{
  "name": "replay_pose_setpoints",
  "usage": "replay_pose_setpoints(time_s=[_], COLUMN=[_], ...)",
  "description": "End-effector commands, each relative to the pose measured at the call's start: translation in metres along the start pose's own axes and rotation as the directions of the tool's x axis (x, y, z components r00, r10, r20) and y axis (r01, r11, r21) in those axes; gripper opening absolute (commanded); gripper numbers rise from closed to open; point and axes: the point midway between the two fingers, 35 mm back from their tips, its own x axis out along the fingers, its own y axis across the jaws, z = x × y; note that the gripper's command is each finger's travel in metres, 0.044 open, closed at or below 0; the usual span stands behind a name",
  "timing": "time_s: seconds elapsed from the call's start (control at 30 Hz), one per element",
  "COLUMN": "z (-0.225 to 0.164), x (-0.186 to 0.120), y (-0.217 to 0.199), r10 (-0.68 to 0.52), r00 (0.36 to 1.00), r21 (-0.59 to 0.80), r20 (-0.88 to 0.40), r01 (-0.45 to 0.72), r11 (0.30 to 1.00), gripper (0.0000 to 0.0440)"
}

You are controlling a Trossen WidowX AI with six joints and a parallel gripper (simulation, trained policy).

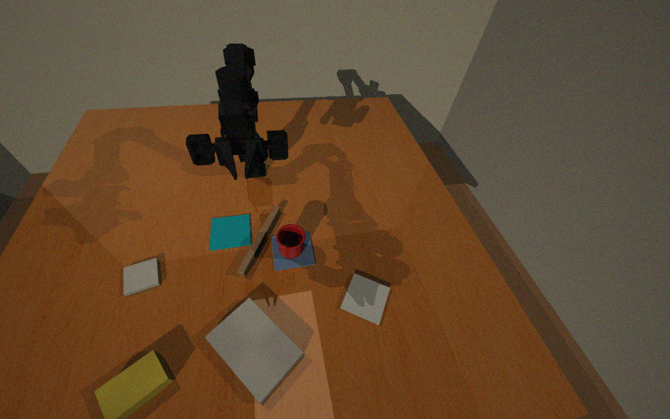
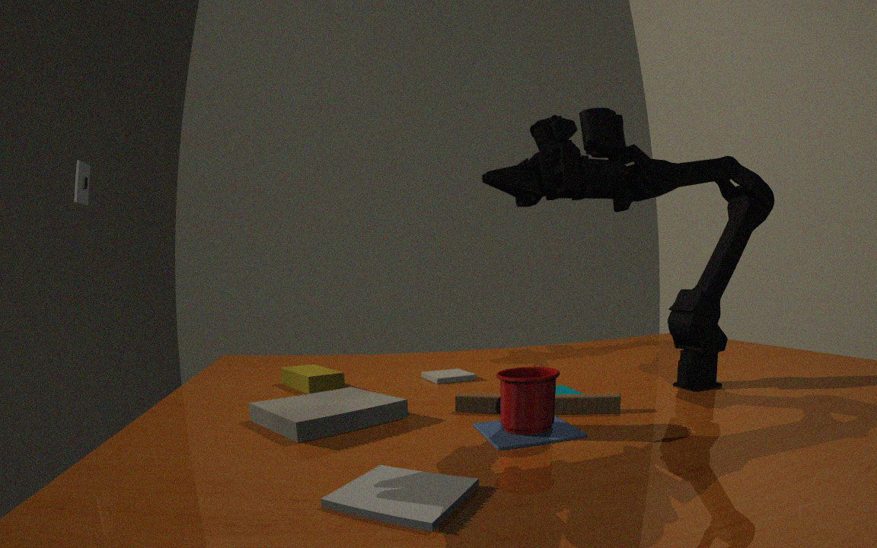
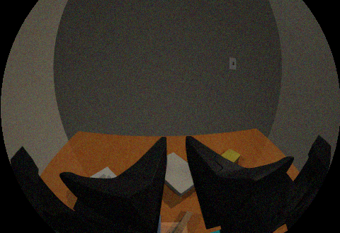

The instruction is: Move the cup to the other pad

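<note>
The red cup (image 1: 291,249) (image 2: 527,405) stands upright on the blue pad (image 1: 300,263) (image 2: 499,440). Its inside is dark, and I cannot make out the marbles. The teal pad (image 1: 230,232) (image 2: 568,390) lies on the other side of the wooden bar from the cup, with nothing on it; its edge shows at the bottom of the wrist view (image 3: 215,231). My gripper (image 1: 245,178) (image 2: 484,178) (image 3: 176,141) is high above the table, on the arm's side of both pads, and points forward. Its fingers are almost together with nothing between them. It is well away from the cup.
A low wooden bar (image 1: 270,219) (image 2: 586,404) (image 3: 184,220) lies between the pads. A large grey slab (image 1: 254,349) (image 2: 326,409) (image 3: 178,174), a yellow block (image 1: 131,383) (image 2: 312,377) (image 3: 231,155) and two small pale slabs (image 1: 141,276) (image 1: 366,304) lie farther from the arm.
</note>
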Motion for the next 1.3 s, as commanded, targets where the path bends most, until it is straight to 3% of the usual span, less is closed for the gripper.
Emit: replay_pose_setpoints(time_s=[0.0, 0.23, 1.27], z=[0.001, 0.004, 0.0], x=[0.004, 0.012, 0.041], y=[0.001, 0.008, 0.041], r10=[-0.001, 0.017, 0.1], r00=[1.0, 0.996, 0.904], r21=[0.021, 0.079, 0.364], r20=[-0.029, -0.089, -0.417], r01=[0.001, -0.01, 0.065], r11=[1.0, 0.997, 0.929], gripper=[0.0046, 0.0111, 0.0117])
